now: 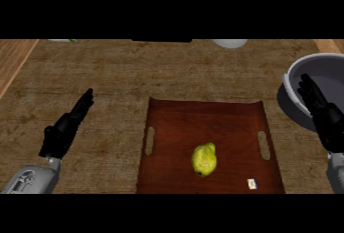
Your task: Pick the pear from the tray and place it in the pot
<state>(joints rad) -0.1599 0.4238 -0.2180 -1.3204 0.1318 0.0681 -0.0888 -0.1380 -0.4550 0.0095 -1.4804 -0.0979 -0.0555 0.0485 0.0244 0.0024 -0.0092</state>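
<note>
A yellow-green pear (pixel 204 159) lies on the dark brown tray (pixel 181 118), about midway between the tray's left and right sides and toward its near end. The grey pot (pixel 316 63) stands at the right edge of the view, beyond the tray's far right corner. My right hand (pixel 324 116) is open with straight fingers pointing away, in front of the pot's near rim and right of the tray. My left hand (pixel 65 127) is open too, fingers straight, over the counter left of the tray. Neither hand touches the pear.
The tray has a slot handle on each long side and a small white tag (pixel 252 183) near its front right corner. A white object (pixel 230 43) and a greenish one (pixel 64 40) sit at the counter's far edge. Wooden strips border the counter's far corners.
</note>
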